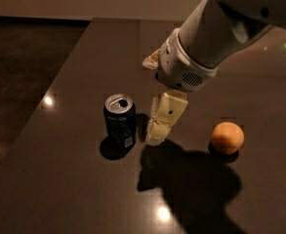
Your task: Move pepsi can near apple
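Note:
The pepsi can (119, 121) stands upright on the dark table (74, 179), left of centre, its silver top facing up. My gripper (156, 89) hangs just right of the can, open and empty. Its lower finger (163, 118) reaches down close beside the can, and its upper finger (152, 58) points away behind it. The lower finger does not touch the can. The apple is hidden behind my arm (215, 33).
A smooth orange fruit (227, 137) lies on the table to the right of the gripper. The table's left edge (59, 72) runs diagonally, with dark floor beyond it. My arm's shadow falls on the table in front.

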`<state>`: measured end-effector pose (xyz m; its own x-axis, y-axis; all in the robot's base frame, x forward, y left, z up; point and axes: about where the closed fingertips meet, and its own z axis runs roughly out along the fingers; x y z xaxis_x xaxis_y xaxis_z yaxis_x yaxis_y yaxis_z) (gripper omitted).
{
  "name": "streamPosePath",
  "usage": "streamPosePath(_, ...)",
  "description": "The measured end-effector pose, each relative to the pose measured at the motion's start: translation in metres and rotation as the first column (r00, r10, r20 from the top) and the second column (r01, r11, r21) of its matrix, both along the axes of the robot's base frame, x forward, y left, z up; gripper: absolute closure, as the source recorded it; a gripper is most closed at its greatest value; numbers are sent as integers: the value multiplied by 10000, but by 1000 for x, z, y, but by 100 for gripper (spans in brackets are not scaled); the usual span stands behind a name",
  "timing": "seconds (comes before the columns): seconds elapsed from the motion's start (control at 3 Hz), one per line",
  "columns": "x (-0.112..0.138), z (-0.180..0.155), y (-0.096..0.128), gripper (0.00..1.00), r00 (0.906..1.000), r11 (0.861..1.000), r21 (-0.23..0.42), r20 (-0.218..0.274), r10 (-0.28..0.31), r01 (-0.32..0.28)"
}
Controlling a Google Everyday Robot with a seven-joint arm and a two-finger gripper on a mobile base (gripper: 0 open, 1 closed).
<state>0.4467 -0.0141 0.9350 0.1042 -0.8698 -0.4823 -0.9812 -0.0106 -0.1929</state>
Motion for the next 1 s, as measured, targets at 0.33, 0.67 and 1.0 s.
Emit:
streamPosePath(0.33, -3, -17, 24, 0, 9987, 9990, -36, -213, 452, -453)
streamPosePath(0.67, -4, -28, 41, 0, 9963, 9970, -111, -412, 757, -762)
streamPosePath(1.0, -2, -32, 50, 11, 9937, 9955, -143, -635, 923, -934)
